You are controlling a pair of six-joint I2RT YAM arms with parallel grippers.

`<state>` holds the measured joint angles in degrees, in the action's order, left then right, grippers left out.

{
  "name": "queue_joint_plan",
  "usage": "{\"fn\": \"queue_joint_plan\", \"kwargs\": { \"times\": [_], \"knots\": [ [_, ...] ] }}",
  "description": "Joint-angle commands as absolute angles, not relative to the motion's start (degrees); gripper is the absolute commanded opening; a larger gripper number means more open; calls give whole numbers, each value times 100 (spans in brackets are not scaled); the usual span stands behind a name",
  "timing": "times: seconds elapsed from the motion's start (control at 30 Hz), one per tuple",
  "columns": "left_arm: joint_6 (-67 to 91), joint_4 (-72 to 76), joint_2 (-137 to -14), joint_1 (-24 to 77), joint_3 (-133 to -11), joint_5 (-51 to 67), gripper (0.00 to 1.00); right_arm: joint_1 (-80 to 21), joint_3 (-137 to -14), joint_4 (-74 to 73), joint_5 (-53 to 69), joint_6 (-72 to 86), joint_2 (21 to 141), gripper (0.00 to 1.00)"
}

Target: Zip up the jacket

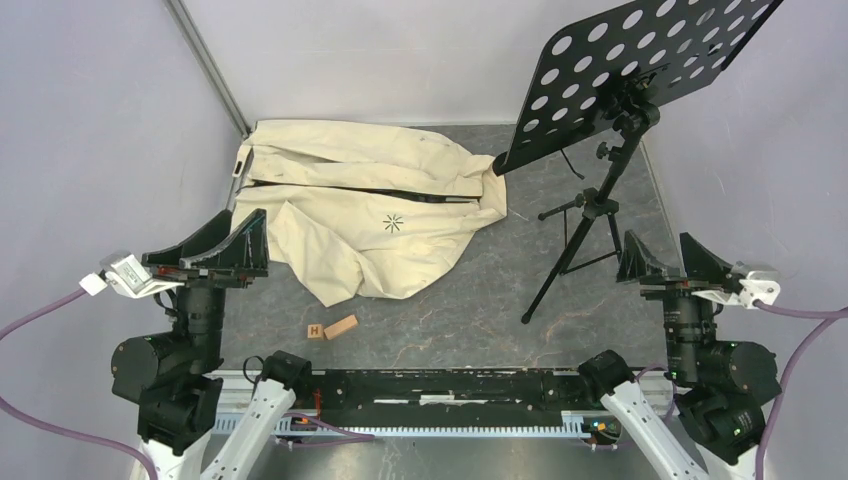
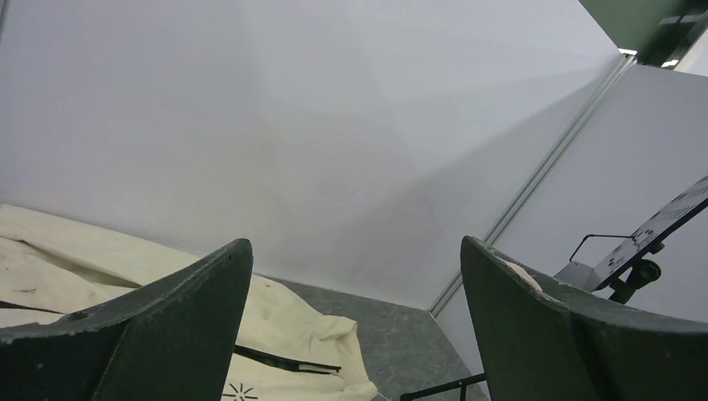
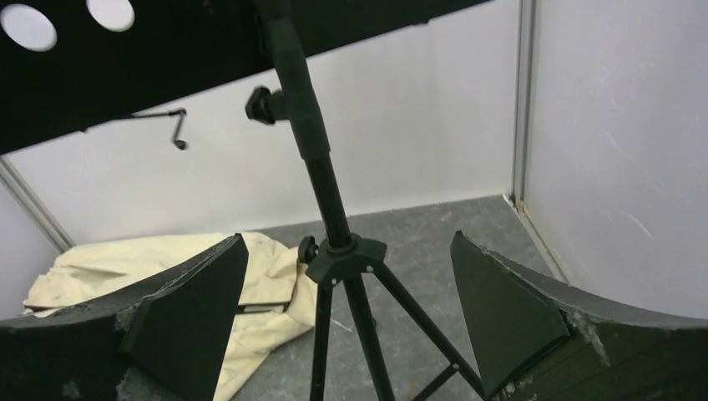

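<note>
The cream jacket [image 1: 370, 205] lies crumpled on the grey table at the back left, with a black starburst logo [image 1: 393, 223] facing up and a dark zipper line [image 1: 400, 193] running across it. It also shows in the left wrist view [image 2: 284, 330] and the right wrist view [image 3: 259, 284]. My left gripper [image 1: 240, 232] is open and empty, just left of the jacket's near edge. My right gripper [image 1: 660, 255] is open and empty at the right, apart from the jacket.
A black music stand with a perforated tray [image 1: 640, 70] and tripod legs [image 1: 575, 245] stands at the back right, directly ahead of the right gripper [image 3: 334, 242]. Two small wooden blocks [image 1: 333, 328] lie in front of the jacket. Grey walls enclose the table.
</note>
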<state>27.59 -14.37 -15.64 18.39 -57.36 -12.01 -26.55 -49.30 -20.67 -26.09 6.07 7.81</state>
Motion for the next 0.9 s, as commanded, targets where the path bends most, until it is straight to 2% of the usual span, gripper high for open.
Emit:
{"fn": "queue_joint_plan", "kwargs": {
  "times": [0.0, 0.27, 0.4, 0.5, 0.67, 0.87],
  "knots": [
    [2878, -1287, -1713, 1803, -5713, -1250, 100, -2644, -4985, -2572, -3053, 936, 897, 99],
    [2903, -1295, -1919, 1808, -5634, -1132, 100, -2646, -4922, -3668, -2847, 1471, 1357, 99],
    [2918, -1332, -1994, 1804, -5574, -1092, 100, -2646, -4562, -4243, -3029, 2294, 1320, 99],
    [2924, -1416, -2022, 1808, -5533, -1094, 100, -2654, -4238, -4257, -2580, 2300, 1184, 99],
    [2927, -1372, -2005, 1810, -5368, -1076, 100, -2652, -3961, -4328, -1430, 2362, 1595, 99],
    [2900, -1370, -2017, 1810, -5335, -1020, 100, -2654, -3315, -3971, -1599, 2945, 1764, 99]
  ]
}}
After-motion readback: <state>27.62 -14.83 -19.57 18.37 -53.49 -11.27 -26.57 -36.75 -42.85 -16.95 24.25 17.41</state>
